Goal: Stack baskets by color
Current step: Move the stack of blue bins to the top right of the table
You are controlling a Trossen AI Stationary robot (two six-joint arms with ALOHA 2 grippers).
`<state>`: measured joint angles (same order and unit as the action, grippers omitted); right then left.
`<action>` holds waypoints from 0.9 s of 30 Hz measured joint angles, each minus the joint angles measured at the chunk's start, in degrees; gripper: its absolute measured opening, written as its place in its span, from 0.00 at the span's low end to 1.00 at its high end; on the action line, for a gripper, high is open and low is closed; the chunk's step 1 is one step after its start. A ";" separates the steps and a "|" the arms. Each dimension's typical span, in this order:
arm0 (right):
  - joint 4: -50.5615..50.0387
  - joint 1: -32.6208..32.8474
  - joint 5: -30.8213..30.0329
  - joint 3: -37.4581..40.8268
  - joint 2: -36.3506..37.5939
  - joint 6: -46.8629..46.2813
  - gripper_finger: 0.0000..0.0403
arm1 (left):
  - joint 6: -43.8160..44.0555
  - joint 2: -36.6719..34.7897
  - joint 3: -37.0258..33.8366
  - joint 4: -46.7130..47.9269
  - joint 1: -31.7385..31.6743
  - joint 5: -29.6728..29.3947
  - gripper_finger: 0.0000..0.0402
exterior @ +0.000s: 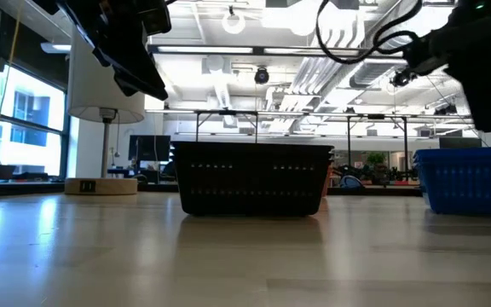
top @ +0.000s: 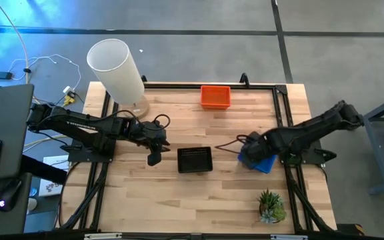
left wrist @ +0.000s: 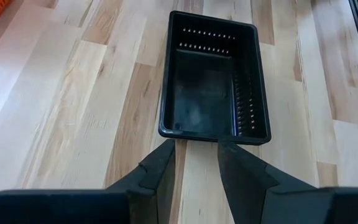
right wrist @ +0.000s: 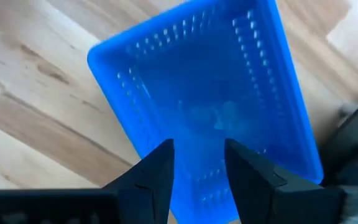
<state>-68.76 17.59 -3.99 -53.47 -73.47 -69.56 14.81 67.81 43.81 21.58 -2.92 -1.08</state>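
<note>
Left gripper (top: 154, 159) hovers just left of the black basket (top: 195, 160) at table centre, fingers (left wrist: 160, 167) parted, holding nothing. Right gripper (top: 251, 152) hangs over the blue basket (top: 261, 162) on the right side, fingers (right wrist: 156, 167) apart, empty too. Plant (top: 271, 206) at the near right corner. Orange basket (top: 215, 97) by the far edge; white cylinder (top: 117, 71) at far left.

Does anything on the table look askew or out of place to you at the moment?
Only the blue basket stands out: it sits skewed to the table's edges, while the black basket and orange basket lie square. Nothing looks spilled or damaged.
</note>
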 joint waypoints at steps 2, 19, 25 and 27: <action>-0.31 1.64 0.24 0.00 -0.01 -2.48 0.32 | 0.00 0.00 0.00 0.00 0.00 0.00 0.27; -2.47 6.17 -3.49 0.00 -5.28 -10.03 0.32 | -0.96 0.00 0.00 -0.07 0.00 -0.85 0.27; -2.87 5.63 -2.58 0.00 -10.18 -9.97 0.32 | -1.05 0.00 0.00 -0.08 -0.07 -1.07 0.27; -3.19 5.25 -2.38 0.00 -11.57 -9.97 0.32 | -1.07 0.00 0.00 -0.07 -0.07 -1.07 0.27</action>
<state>-71.96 22.84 -6.37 -53.47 -85.05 -79.53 13.74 67.81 43.81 21.52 -2.98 -2.15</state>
